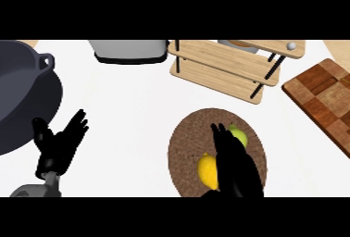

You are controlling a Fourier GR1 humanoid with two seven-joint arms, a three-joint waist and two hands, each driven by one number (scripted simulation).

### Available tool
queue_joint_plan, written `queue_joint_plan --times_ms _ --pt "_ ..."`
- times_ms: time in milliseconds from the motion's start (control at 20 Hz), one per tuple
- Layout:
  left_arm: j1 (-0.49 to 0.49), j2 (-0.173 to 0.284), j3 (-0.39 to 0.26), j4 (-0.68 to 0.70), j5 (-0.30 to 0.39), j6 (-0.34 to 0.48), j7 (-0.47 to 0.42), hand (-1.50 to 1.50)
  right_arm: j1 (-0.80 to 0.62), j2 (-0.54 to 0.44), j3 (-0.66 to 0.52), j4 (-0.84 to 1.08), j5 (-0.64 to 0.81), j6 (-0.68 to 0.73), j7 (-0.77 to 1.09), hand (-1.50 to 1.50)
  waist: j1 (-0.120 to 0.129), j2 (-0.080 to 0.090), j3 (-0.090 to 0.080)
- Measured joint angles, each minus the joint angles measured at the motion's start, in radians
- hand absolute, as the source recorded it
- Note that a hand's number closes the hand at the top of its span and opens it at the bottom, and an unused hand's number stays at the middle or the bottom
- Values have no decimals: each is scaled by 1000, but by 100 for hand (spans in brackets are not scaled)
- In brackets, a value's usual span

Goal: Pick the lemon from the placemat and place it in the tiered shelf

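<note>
Down on the white desk (137,102) lies a round brown placemat (188,139). On it sits the yellow lemon (207,170), and just beside it a small green fruit (239,135). The right hand (232,157) is stretched out over the mat, between the two fruits. Its fingers (220,134) are straight and apart, not curled round anything. It touches or nearly touches the lemon's side, but I cannot tell which. It looks like the hand is getting ready to grab the lemon.

The wooden shelf (222,69) with its flat boards stands past the mat, well apart from the lemon. So the lemon has not gone there yet.

The left hand (60,139) rests at the left, fingers up and open, holding nothing, near a big dark pot (24,92).
</note>
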Motion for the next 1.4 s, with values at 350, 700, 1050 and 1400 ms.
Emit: queue_joint_plan --times_ms 350,700,1050,1400 --pt "4 -11 10 -8 -15 -7 7 0 37 55 5 70 96 -2 -19 -150 1 0 0" --pt "13 -19 28 -2 -34 -28 -12 0 44 82 -42 172 175 -14 -59 -150 1 0 1" --pt "-7 -35 51 22 -54 -49 -7 0 12 91 -58 273 192 -92 -106 -150 3 -6 0" --pt "-2 -67 60 -2 -85 -42 13 0 4 96 -64 334 196 -161 -148 150 2 -10 -4"
